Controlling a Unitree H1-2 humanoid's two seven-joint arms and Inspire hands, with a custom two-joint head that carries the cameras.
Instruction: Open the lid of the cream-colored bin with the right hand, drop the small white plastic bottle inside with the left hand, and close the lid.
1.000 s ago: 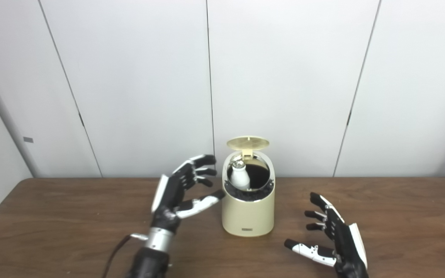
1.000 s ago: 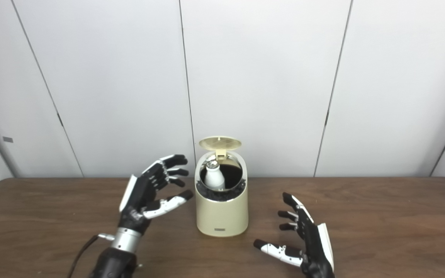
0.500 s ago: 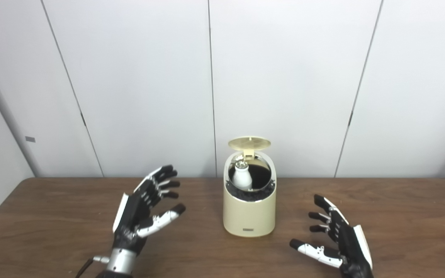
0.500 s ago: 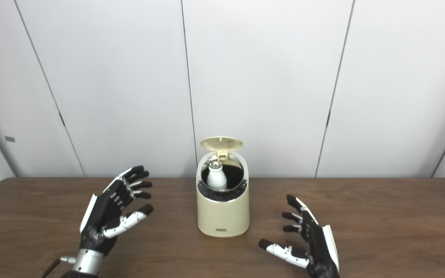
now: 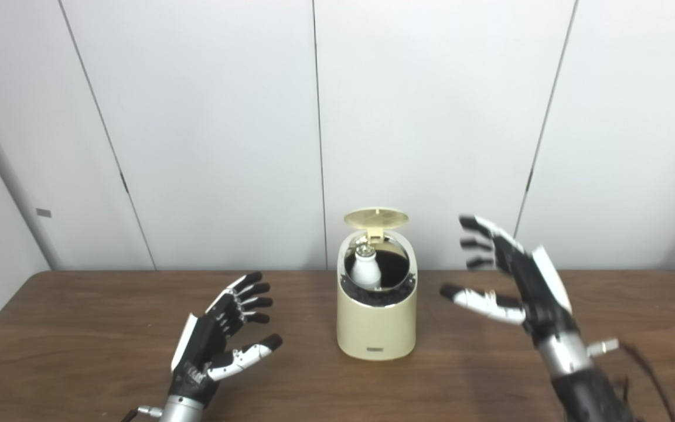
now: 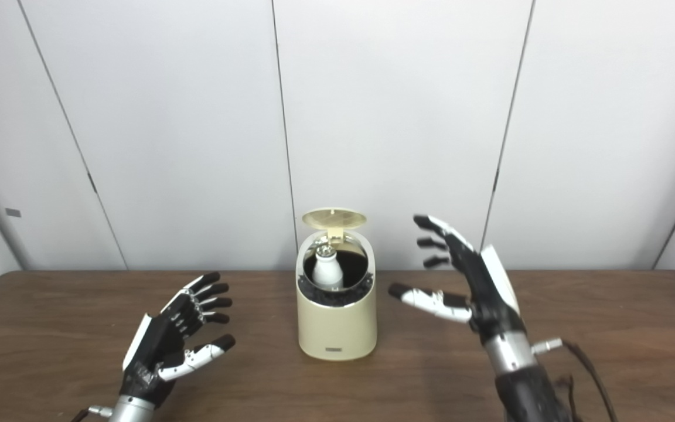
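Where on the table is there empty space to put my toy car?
Bare wood lies between the left hand and the bin, along the table's far left, and at the far right past the right hand. It is crowded right beside the bin, where the raised right hand hangs.

Bin (image 5: 377, 325) wall hides the bottle's (image 5: 365, 271) base; right hand (image 5: 510, 275) slightly blurred

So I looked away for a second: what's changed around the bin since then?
The right hand has risen from the table to lid height beside the bin, open. The left hand has pulled back from the bin toward the table, open and empty. The bottle stays inside and the lid stays up.
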